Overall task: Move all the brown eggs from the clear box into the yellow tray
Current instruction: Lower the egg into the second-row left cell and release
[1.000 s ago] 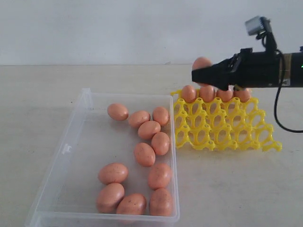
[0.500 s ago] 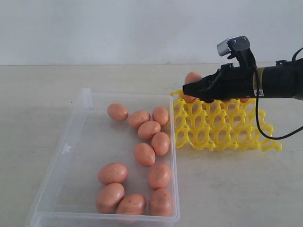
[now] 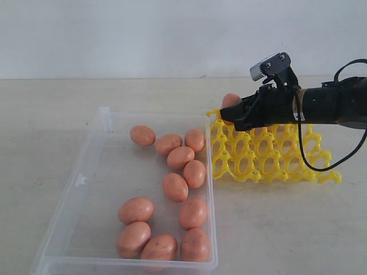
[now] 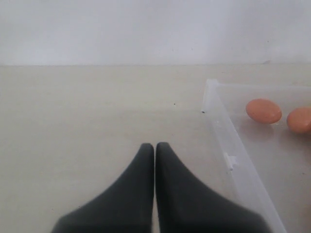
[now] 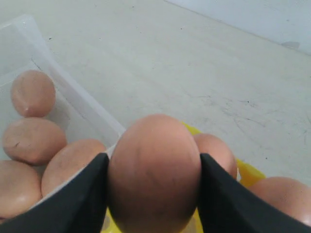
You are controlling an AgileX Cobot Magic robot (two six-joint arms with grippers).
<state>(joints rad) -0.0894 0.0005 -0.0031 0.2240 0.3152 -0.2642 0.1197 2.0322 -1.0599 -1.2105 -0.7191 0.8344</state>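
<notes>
Your right tool [image 3: 234,113] grips one brown egg [image 5: 154,160] across its narrow middle, long axis roughly upright, just over the far-left corner of the yellow tray [image 3: 269,163]. The open cup lies below it, left of the seated eggs [image 5: 217,151]. Your left tool [image 4: 155,160] is clenched on nothing, left of the clear box [image 3: 86,172], where eleven eggs [image 3: 175,187] wait.

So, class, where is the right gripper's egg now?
In the exterior view, the held egg is right of centre, in the right gripper, over the far left corner of the yellow tray.
</notes>
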